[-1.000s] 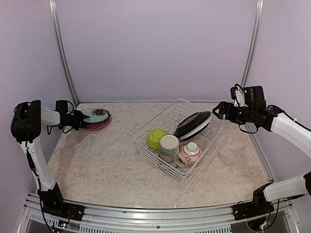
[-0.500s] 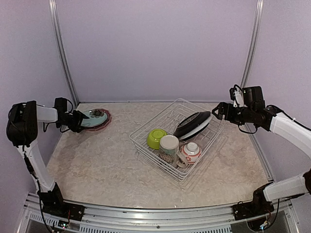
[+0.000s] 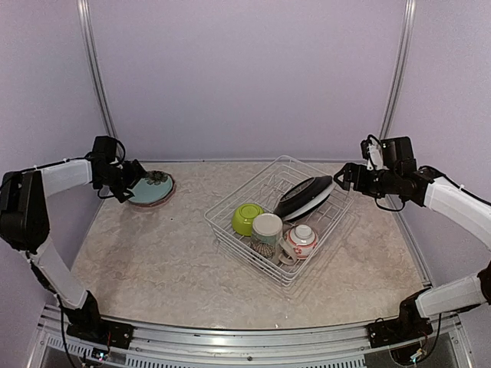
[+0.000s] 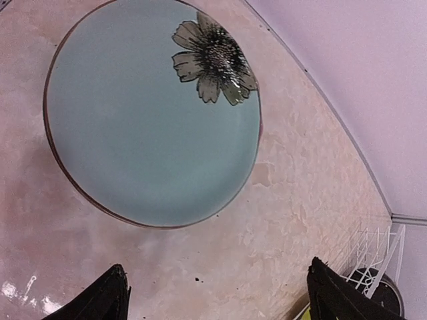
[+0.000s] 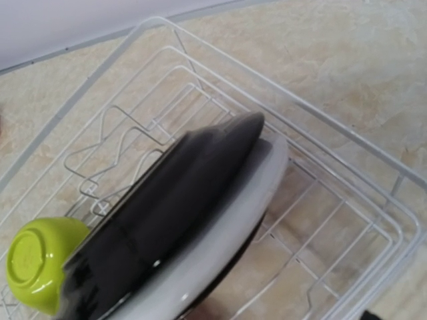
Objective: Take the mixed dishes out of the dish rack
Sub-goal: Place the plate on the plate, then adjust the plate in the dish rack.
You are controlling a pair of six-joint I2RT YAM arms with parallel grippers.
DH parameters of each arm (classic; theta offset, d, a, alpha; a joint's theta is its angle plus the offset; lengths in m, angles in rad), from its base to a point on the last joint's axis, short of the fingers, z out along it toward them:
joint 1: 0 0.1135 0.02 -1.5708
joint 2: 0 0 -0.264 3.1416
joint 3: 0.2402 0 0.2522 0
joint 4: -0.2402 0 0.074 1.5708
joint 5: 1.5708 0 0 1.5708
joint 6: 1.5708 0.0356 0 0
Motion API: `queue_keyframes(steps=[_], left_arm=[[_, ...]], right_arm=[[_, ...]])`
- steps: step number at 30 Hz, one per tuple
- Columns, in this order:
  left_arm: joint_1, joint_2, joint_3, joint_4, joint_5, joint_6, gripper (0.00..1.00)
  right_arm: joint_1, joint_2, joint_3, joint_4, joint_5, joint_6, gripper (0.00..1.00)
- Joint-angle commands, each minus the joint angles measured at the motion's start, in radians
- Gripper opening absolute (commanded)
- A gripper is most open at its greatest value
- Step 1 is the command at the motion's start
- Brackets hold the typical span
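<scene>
Opening wide, the left gripper (image 4: 217, 290) lets go of the pale green plate (image 4: 147, 120), now flat just ahead of it, outside the rack (image 3: 245, 188); the right gripper (image 3: 341, 175), also wide, hovers beside the black plate (image 5: 173, 200).

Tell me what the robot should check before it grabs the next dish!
1. Left gripper open, clear of green plate: ok.
2. Green plate lying flat: ok.
3. Right gripper open: ok.
4. Black plate and white plate leaning together in rack, rims exposed: ok.
5. Right gripper lined up with black plate's rim: cannot tell.
6. Green bowl clear of black plate: cannot tell.
</scene>
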Motion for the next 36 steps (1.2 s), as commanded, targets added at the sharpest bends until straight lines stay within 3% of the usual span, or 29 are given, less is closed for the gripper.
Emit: queue_keyframes(steps=[1, 10, 23, 36], left_arm=[[-0.123, -0.056, 0.069, -0.099, -0.125, 0.098, 0.9], [-0.371, -0.052, 0.212, -0.156, -0.261, 0.234, 0.99], [-0.682, 0.123, 0.498, -0.202, -0.31, 0.465, 0.99], [-0.818, 0.245, 0.646, -0.242, -0.296, 0.51, 0.99]], right_arm=[[0.005, 0.024, -0.014, 0.019, -0.001, -0.005, 0.91], [0.005, 0.041, -0.013, 0.03, -0.016, -0.008, 0.91], [0.007, 0.052, 0.047, 0.081, -0.124, 0.109, 0.9], [0.029, 0.182, 0.139, 0.133, -0.153, 0.19, 0.88]])
